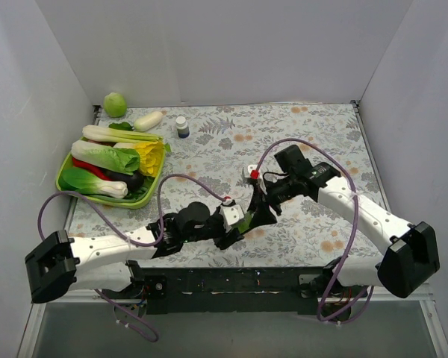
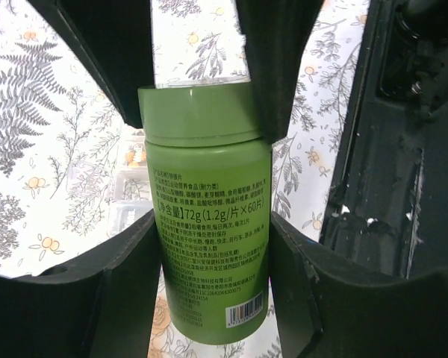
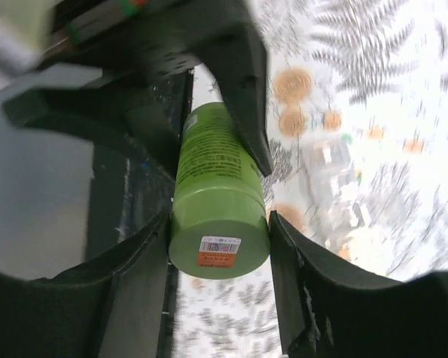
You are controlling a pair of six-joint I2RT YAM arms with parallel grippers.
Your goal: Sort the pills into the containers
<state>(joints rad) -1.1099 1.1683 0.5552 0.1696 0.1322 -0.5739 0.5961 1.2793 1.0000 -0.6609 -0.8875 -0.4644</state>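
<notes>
A green pill bottle [image 2: 209, 224] with a green cap [image 3: 220, 224] is held between both grippers above the flowered table; only a sliver of it [image 1: 244, 221] shows in the top view. My left gripper [image 2: 209, 250] is shut on the bottle's body. My right gripper [image 3: 220, 242] is shut round its cap from the opposite end. In the top view the left gripper [image 1: 234, 218] and the right gripper [image 1: 258, 209] meet near the table's front middle. The clear strip of containers [image 2: 127, 190] lies on the table under the bottle, with orange bits by it, and shows blurred in the right wrist view [image 3: 325, 168].
A green tray [image 1: 67, 183] of vegetables sits at the left. A dark blue white-capped bottle [image 1: 182, 127], a white vegetable [image 1: 148, 121] and a green round fruit [image 1: 115, 104] stand at the back left. White walls enclose the table.
</notes>
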